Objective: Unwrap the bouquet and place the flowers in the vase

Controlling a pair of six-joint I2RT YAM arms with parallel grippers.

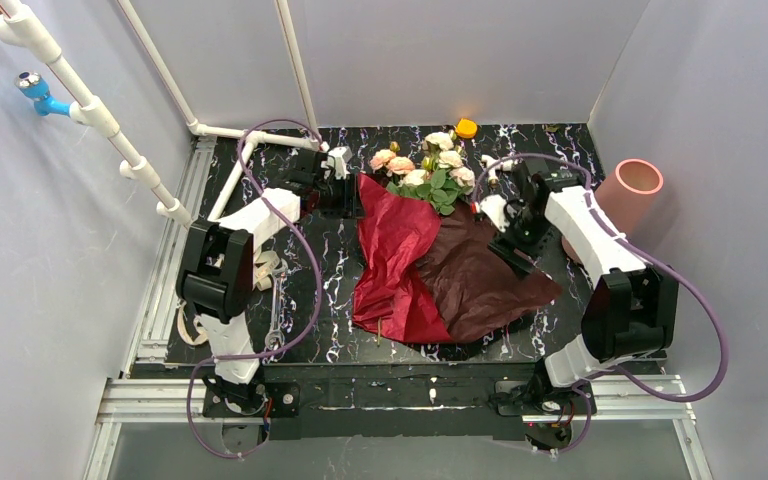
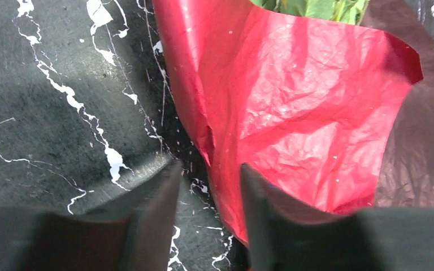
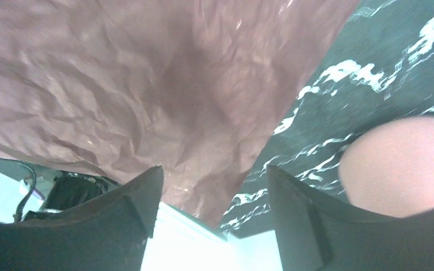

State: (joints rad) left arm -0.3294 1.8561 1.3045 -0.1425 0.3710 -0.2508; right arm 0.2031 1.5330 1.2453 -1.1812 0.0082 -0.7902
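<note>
Left gripper (image 2: 210, 169) and right gripper (image 3: 215, 170): jaws apart, both empty. Flowers (image 1: 425, 175) lie on the dark paper sheet, the red one folded over their stems; vase (image 1: 615, 200) far right. Recommend gripping the stems (not blooms), low down.

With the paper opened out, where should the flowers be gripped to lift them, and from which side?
Probably just below the leaves, where the stems of the flowers bunch, not at the soft heads. Come from the right: the dark sheet lies flat there, while the red sheet folds over the stems from the left. The open right gripper is on that side.
</note>
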